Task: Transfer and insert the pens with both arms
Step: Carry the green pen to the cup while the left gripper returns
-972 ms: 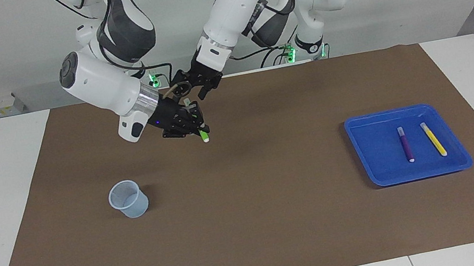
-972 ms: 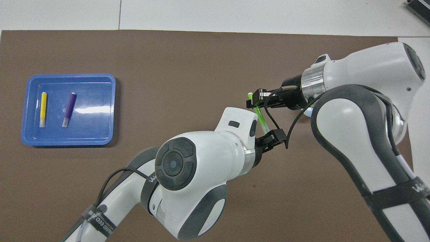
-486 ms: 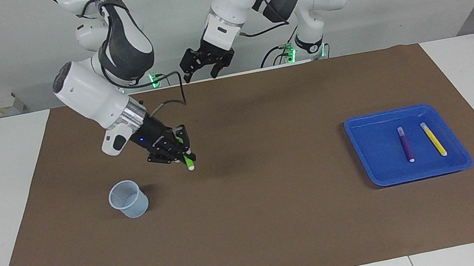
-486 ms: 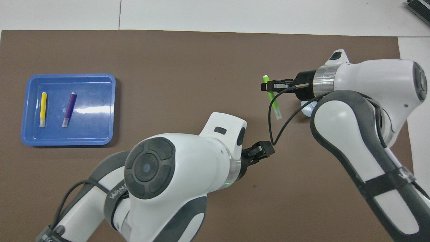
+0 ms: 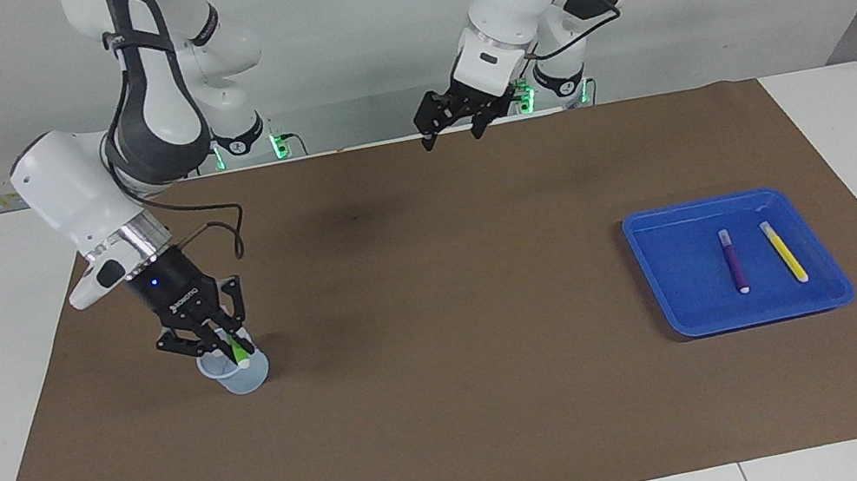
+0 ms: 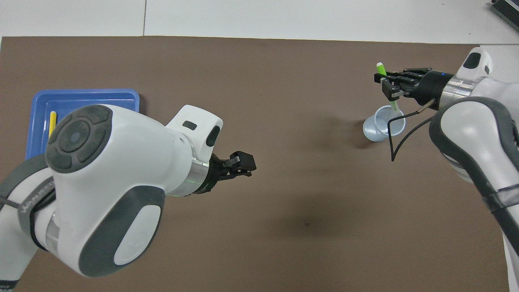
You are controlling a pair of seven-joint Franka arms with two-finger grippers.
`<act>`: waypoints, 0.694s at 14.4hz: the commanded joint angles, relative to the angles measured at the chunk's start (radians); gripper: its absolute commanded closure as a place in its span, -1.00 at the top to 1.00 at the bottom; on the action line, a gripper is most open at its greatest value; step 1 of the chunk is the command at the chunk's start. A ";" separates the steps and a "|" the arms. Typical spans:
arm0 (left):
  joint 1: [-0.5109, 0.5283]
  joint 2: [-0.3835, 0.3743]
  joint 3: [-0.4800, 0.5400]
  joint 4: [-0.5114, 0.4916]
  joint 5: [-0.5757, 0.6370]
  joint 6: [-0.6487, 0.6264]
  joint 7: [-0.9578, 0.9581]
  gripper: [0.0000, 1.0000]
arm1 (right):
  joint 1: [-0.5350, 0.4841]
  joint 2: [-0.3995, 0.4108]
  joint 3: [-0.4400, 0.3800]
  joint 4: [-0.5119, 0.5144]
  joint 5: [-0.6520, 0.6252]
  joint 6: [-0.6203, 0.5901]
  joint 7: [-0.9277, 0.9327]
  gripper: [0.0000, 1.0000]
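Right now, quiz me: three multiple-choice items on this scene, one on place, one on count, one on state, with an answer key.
1. The right hand is over:
A. the blue plastic tray
B. the pale translucent cup
C. bare mat

2. Pens lying in the blue plastic tray:
A. one
B. two
C. three

3. The slim green marker pen is:
A. gripped
B. lying flat
C. in the tray

Key: B, it hangs above the pale translucent cup; B, the purple pen and the yellow pen; A, the right hand's fingers clamp it.
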 commanded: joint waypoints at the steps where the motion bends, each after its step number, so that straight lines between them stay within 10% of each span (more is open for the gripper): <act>1: 0.069 -0.020 -0.009 -0.010 0.057 -0.044 0.071 1.00 | -0.022 -0.039 0.013 -0.082 0.259 0.018 -0.346 -1.00; 10: 0.270 -0.023 0.002 -0.010 0.288 -0.097 0.411 1.00 | -0.149 -0.031 0.013 -0.168 0.554 -0.213 -0.919 -1.00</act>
